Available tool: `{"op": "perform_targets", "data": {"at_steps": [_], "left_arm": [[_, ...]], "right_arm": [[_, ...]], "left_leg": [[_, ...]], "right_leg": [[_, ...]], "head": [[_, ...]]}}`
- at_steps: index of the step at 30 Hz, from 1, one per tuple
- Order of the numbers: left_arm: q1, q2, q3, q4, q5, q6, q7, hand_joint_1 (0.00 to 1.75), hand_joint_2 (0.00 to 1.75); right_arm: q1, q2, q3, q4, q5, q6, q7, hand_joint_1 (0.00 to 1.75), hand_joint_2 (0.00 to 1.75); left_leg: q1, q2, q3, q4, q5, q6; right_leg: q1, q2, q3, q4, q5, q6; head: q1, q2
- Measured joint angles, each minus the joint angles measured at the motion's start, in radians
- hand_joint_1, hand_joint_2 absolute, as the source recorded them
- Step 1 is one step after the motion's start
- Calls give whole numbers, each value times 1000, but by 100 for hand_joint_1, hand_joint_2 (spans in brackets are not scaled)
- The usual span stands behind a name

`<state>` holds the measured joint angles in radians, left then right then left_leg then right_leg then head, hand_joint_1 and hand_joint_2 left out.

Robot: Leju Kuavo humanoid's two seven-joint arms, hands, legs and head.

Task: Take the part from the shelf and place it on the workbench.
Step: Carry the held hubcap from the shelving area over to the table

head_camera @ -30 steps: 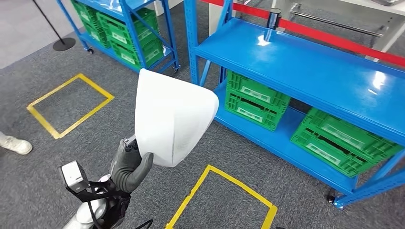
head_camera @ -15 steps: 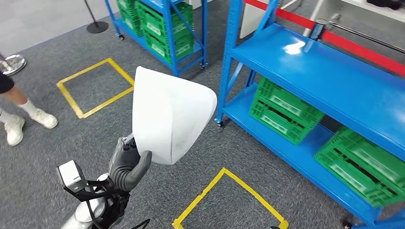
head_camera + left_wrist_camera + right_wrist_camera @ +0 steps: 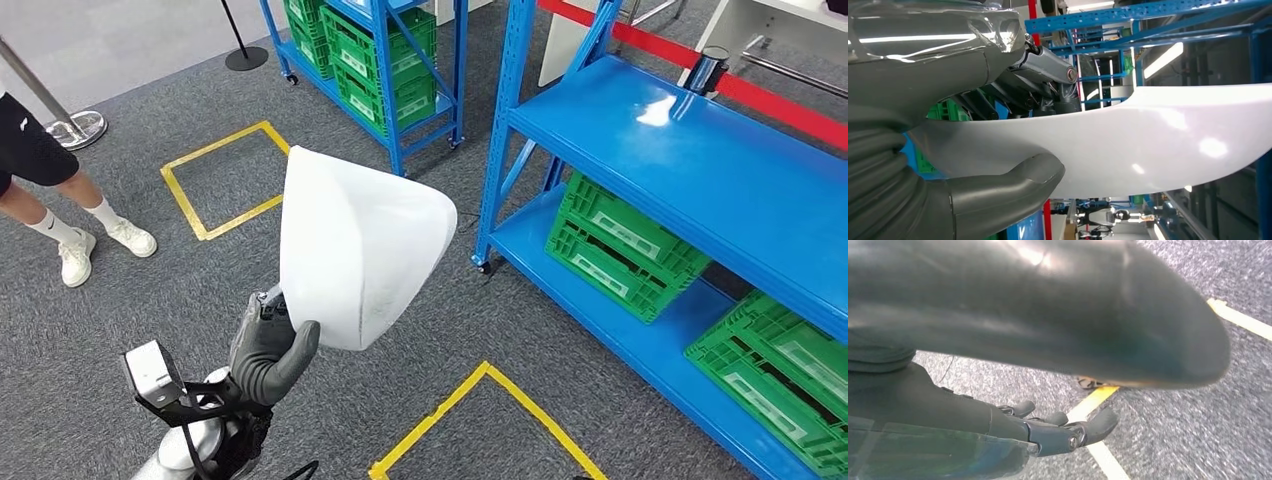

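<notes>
The left hand [image 3: 272,345] grips the white part [image 3: 355,250] upright above it, the right hand [image 3: 1058,432] hangs slack and holds nothing, so it looks mid-carry, needing the table next.

One white part [image 3: 360,250] is in view, held up by one hand [image 3: 272,345], the left; a second hand [image 3: 1048,427], the right, hangs over the carpet. Two blue shelf racks [image 3: 690,170] stand here, with eight green crates [image 3: 620,245] showing among them. Two yellow tape squares [image 3: 225,175] mark the floor, two stanchion bases [image 3: 75,127] sit nearby, and one person [image 3: 45,190] stands there.
</notes>
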<state>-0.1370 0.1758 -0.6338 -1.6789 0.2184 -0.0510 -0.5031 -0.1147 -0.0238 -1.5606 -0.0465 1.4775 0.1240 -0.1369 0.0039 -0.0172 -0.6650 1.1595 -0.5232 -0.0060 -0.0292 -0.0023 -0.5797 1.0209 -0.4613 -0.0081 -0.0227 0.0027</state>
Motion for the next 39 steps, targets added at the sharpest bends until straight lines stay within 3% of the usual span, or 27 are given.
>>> {"op": "perform_targets", "data": {"at_steps": [2,3,4,6,8,11,13,14,16,18,19,21,22,24,26,28,30,32,33,34,36,38,39], "left_arm": [[1,0,0,0,0,0,0,175,175],[2,1,0,0,0,0,0,175,175],[1,1,0,0,0,0,0,175,175],[1,2,0,-1,0,0,0,175,175],[-1,2,1,-2,0,0,0,175,175],[-2,2,2,-4,0,0,0,175,175],[-2,1,2,-6,0,0,-1,175,175],[-3,0,2,-7,0,1,-1,175,175],[-4,-1,1,-6,-1,1,-1,175,175],[-1,-1,0,-6,-2,2,-1,175,175],[0,-1,-1,-5,-4,3,-1,175,175],[1,-1,-1,-5,-7,6,-1,175,175],[1,-1,-1,-5,-8,7,-1,175,175],[1,0,0,-6,-11,9,-2,175,175],[2,0,0,-6,-15,11,-3,175,175],[2,1,0,-6,-18,13,-4,175,175],[1,1,0,-6,-20,15,-4,175,175],[1,1,0,-6,-23,16,-4,175,175],[1,1,0,-6,-25,16,-4,175,175],[1,2,0,-6,-28,16,-4,175,175],[1,2,0,-6,-30,16,-4,175,175],[-2,2,0,-9,-33,16,-4,175,175],[-4,2,1,-11,-34,16,-5,175,175]], "right_arm": [[1,-1,0,0,0,0,0,0,0],[2,-1,0,0,0,0,0,0,0],[2,-1,0,0,0,0,0,0,0],[1,1,0,1,0,0,0,0,0],[1,4,0,1,0,0,0,0,0],[1,7,0,2,0,0,0,0,0],[0,8,0,2,0,-1,-1,0,0],[0,7,0,2,-2,-3,-2,0,0],[1,6,-1,2,-6,-9,-5,0,0],[3,4,-1,2,-12,-15,-6,0,0],[4,3,-2,2,-13,-17,-6,0,0],[3,1,-2,2,-13,-18,-7,0,0],[2,1,-1,2,-12,-18,-8,0,0],[0,2,-1,3,-6,-18,-10,0,0],[-2,4,-1,3,1,-17,-10,0,0],[-4,4,-1,3,5,-16,-11,0,0],[-4,4,-1,3,6,-15,-11,0,0],[-4,4,-1,3,8,-15,-10,0,0],[-3,4,-1,3,8,-15,-10,0,0],[-4,5,-1,3,9,-15,-10,0,0],[-4,6,-1,4,11,-15,-11,0,0],[-4,10,-1,4,12,-15,-12,0,0],[-4,12,-1,5,12,-15,-12,0,0]], "left_leg": [[5,10,-65,127,-46,-5],[6,11,-79,150,-45,-4],[5,12,-71,130,-25,-1],[-3,22,-5,-7,42,18],[-16,41,52,-120,76,38],[-25,41,69,-153,79,48],[-20,34,88,-181,94,52],[-18,30,98,-195,102,54],[-16,22,100,-204,107,57],[-16,13,100,-202,106,56],[-15,9,100,-200,104,54],[-11,1,98,-186,95,45],[-11,-3,94,-174,87,38],[-13,-7,86,-155,75,26],[-11,-9,83,-149,70,22],[-6,-5,75,-125,53,15],[-1,5,34,-34,3,4],[1,10,-33,98,-53,-1],[1,11,-55,136,-61,0],[0,13,-58,135,-49,5],[-9,28,-7,29,13,25],[-25,73,57,-95,56,51],[-33,90,75,-129,63,60]], "right_leg": [[4,-7,1,0,-2,-4],[6,-10,1,0,-3,-5],[8,-13,2,0,-4,-5],[11,-17,6,-1,-5,-6],[14,-22,7,-2,-7,-2],[17,-33,10,-9,-9,9],[20,-31,3,6,-19,12],[22,-25,-16,43,-36,11],[21,-10,-81,169,-85,6],[18,-5,-132,257,-104,13],[16,-5,-131,245,-90,23],[5,-5,-77,121,-33,48],[2,-3,-47,59,-10,52],[2,-1,-17,4,7,40],[3,-1,-16,8,7,19],[1,-4,-14,7,6,9],[2,-11,-11,7,5,0],[7,-22,-10,7,3,-4],[10,-28,-10,7,2,-5],[14,-35,-10,7,1,-6],[21,-48,-6,6,0,-8],[25,-61,-3,4,-2,-8],[25,-70,-1,3,-2,-6]], "head": [[0,0],[-1,0],[-1,0],[0,0],[0,0],[0,0],[1,0],[3,0],[4,0],[4,0],[4,0],[5,0],[6,0],[7,0],[6,0],[6,0],[4,0],[4,0],[4,0],[4,0],[4,0],[5,0],[5,0]]}}
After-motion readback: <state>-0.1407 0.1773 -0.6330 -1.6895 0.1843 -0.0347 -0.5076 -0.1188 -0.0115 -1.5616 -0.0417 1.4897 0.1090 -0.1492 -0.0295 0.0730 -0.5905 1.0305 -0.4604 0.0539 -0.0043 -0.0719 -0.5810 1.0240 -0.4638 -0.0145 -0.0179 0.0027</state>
